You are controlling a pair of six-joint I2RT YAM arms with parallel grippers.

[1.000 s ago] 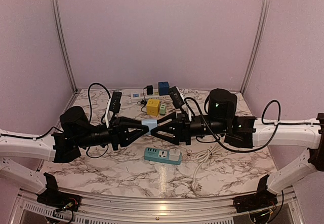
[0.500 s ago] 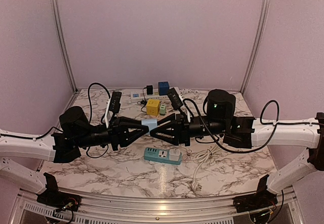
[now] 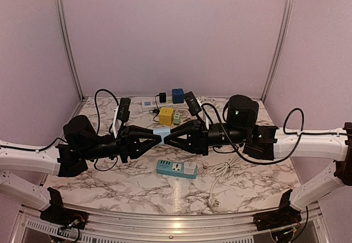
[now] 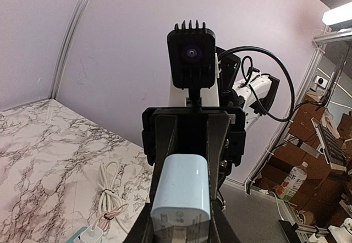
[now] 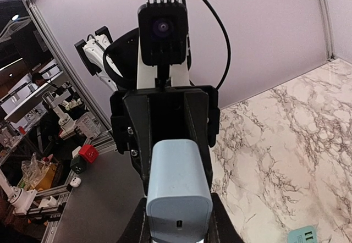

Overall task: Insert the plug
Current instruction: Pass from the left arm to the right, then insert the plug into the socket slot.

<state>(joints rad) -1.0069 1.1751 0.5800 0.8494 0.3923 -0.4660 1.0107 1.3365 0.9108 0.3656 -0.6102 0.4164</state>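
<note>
The left jaws and right jaws meet tip to tip, both closed on one pale blue plug (image 3: 161,136), held in mid-air above the middle of the marble table (image 3: 110,191). The plug's long axis lies level along the line of the two arms, its small-slotted end towards the right arm and its printed end towards the left. Just below sits a teal power strip (image 3: 176,168) beside a white cable (image 3: 220,171), with bare marble showing on either side

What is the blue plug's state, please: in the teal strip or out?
Out: left fingers and right fingers hold the blue plug mid-air, apart from the teal strip.
</note>
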